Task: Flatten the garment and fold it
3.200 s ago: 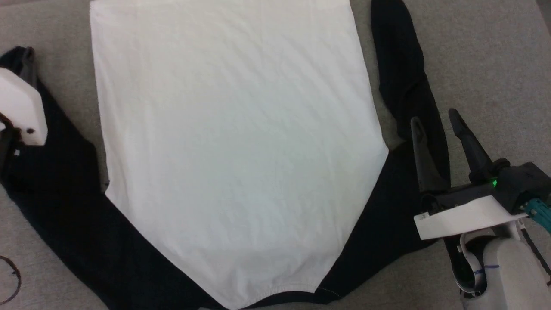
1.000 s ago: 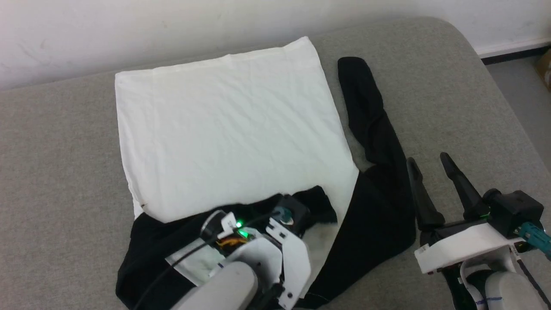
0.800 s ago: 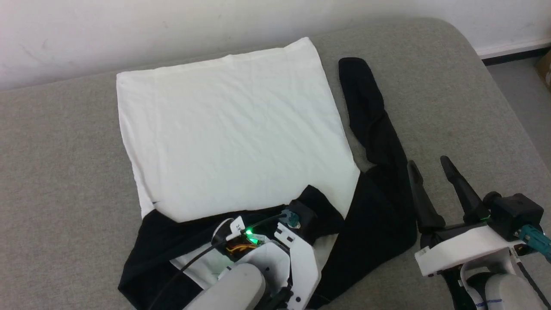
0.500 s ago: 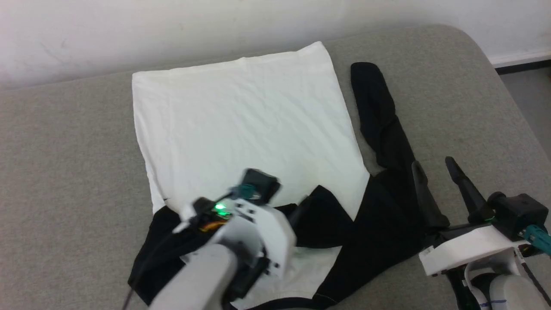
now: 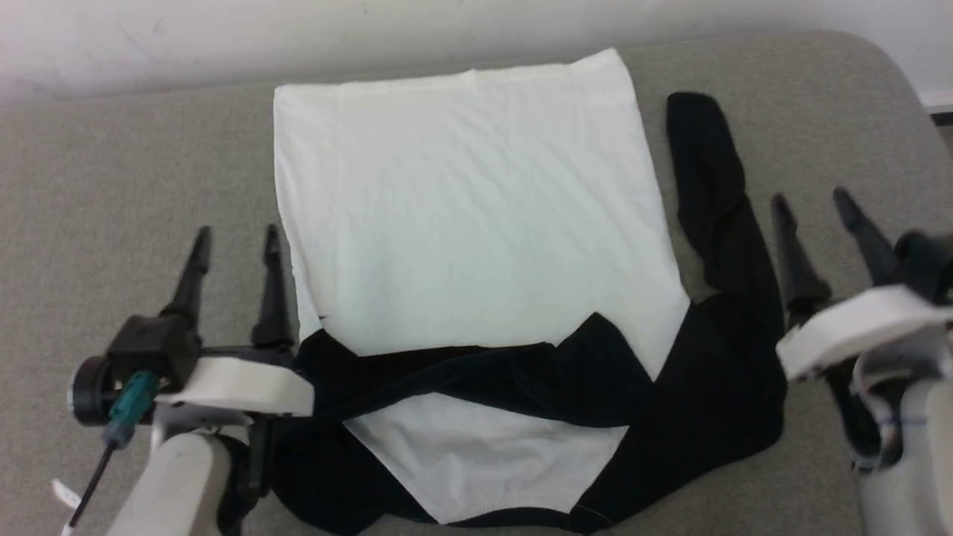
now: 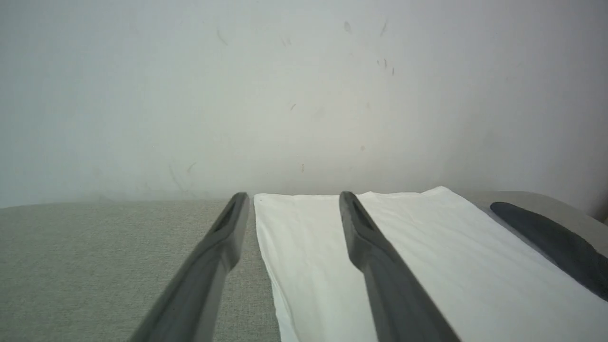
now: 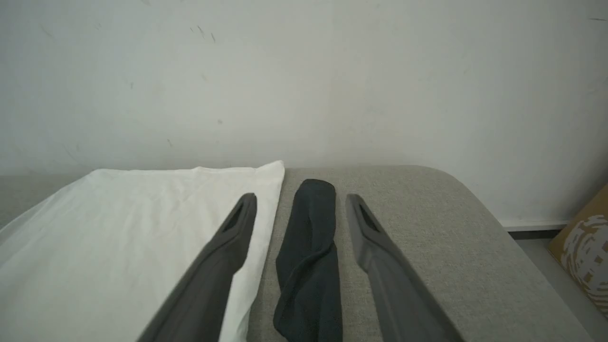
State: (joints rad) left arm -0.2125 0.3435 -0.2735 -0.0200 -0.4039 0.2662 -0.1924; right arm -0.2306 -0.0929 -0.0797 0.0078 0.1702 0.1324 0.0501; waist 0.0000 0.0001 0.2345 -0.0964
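Note:
The garment (image 5: 469,223) lies flat on the grey cushion, white body spread out, hem toward the wall. One black sleeve (image 5: 484,372) is folded across the white body near the collar end. The other black sleeve (image 5: 715,208) runs along the body's right edge. My left gripper (image 5: 237,234) stands open just left of the garment's left edge, holding nothing; in the left wrist view it (image 6: 292,197) straddles that white edge (image 6: 427,266). My right gripper (image 5: 810,197) is open to the right of the straight sleeve; in the right wrist view it (image 7: 301,199) frames that sleeve (image 7: 308,256).
The grey cushion (image 5: 112,171) ends at a pale wall (image 5: 223,37) behind the garment and rounds off at the far right corner. A cardboard box (image 7: 584,237) stands on the floor beyond that corner.
My left gripper moved away from the black sleeve now lying across the white body, and drew back to the left. The head camera shifted. The right gripper stayed open.

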